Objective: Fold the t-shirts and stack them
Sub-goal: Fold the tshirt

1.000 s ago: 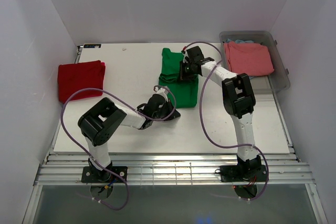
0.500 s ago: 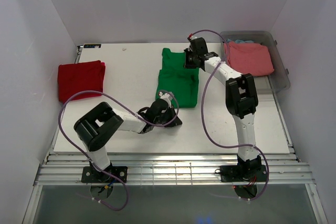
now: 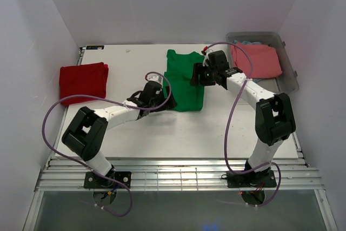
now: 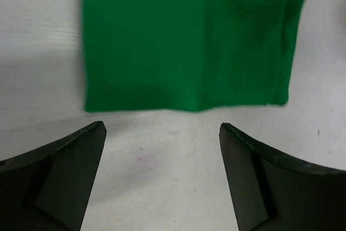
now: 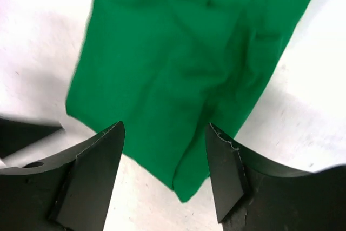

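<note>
Two arms are working on the green t-shirt, which lies flat in the middle of the bench. It is already narrowed into a long strip, collar end away from the arm bases and hem towards them. The left pincer sits low over bare bench just short of that near hem, its fingers spread wide with nothing between them. The right pincer is also spread and empty. It hovers above the strip's right side, and its own camera shows wrinkled cloth and one corner of the tee below its fingers.

Off to the left a red t-shirt lies folded on its own, well apart. A salmon-pink t-shirt rests in the clear bin at the far right.

As I read it, the step in hand is the crosswise fold, bringing the hem up towards the collar. To do it well, each pincer should take one near corner and bite deep enough to catch every layer, since the folded-in side looks thicker and could slip free. The right one would need to come nearer the hem first. Both should then lift level and travel together, so the strip doesn't skew. Laying the hem down square on the collar end will make it stack neatly afterwards.
</note>
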Tool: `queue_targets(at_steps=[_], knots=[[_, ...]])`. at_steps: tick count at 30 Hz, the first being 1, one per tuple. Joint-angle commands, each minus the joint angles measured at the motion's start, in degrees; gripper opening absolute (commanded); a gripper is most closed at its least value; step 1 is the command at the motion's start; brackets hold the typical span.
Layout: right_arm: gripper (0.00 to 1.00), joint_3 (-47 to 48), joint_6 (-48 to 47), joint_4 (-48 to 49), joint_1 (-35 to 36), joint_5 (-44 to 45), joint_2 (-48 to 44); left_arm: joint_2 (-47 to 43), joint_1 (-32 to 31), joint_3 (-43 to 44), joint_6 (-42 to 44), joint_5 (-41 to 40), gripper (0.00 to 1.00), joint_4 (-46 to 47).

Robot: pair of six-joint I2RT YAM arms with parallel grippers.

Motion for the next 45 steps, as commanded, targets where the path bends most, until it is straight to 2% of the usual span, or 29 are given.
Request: queue_targets(at_steps=[1,6,11,19,28,31,34,35,36,38,39,41,42,45], knots=[[0.68,-8.17,1.15,-1.83,-0.06,-3.02,-3.67,-3.60,7.24,-0.53,2.45,3.52,0.98,-1.65],[0.73,-15.84,3.08,0.20,-0.06,-1.53,-7.82,-0.28,13.92,0.44,6.58,11.52,0.98,0.28],[0.77,-19.97,3.61,1.08,0.03,0.05,-8.70,3.34,16.31,0.00,6.33,18.64,0.98,6.52],[0.77,-22.97,7.21,5.82,-0.06,0.32,-6.33,8.43,16.31,0.53,3.87,21.99,0.98,9.95],[0.75,-25.34,9.50,8.98,-0.24,-0.21,-2.81,11.86,16.31,0.35,3.69,21.73,0.97,8.47],[0.69,-26.39,9.85,8.64,-0.24,-0.21,-3.42,11.69,16.31,0.00,4.56,20.41,0.89,6.00],[0.58,-27.27,9.06,7.76,-0.24,0.76,-4.92,11.69,16.31,-0.09,5.79,18.92,0.74,3.20],[0.54,-27.45,8.80,7.32,-0.24,1.28,-5.18,11.69,16.31,-0.18,6.15,18.57,0.64,2.75],[0.47,-27.45,8.62,6.88,-0.15,1.46,-5.53,11.78,16.31,-0.44,6.24,18.48,0.59,2.48],[0.39,-27.54,8.01,5.91,-0.15,1.64,-5.80,12.13,16.31,-0.88,6.32,18.74,0.50,2.48],[0.33,-27.89,8.01,5.91,-0.15,1.73,-6.06,12.30,16.31,-1.05,6.15,19.26,0.41,2.57],[0.24,-28.24,7.83,5.74,-0.15,1.73,-6.24,13.00,16.22,-1.76,5.45,19.88,0.33,3.18],[0.23,-28.42,7.74,5.65,-0.24,1.81,-6.32,13.18,16.14,-1.93,5.27,20.41,0.27,3.71],[0.22,-28.68,7.48,5.38,-0.15,1.99,-6.59,13.97,15.96,-2.11,5.01,20.67,0.26,4.15]])
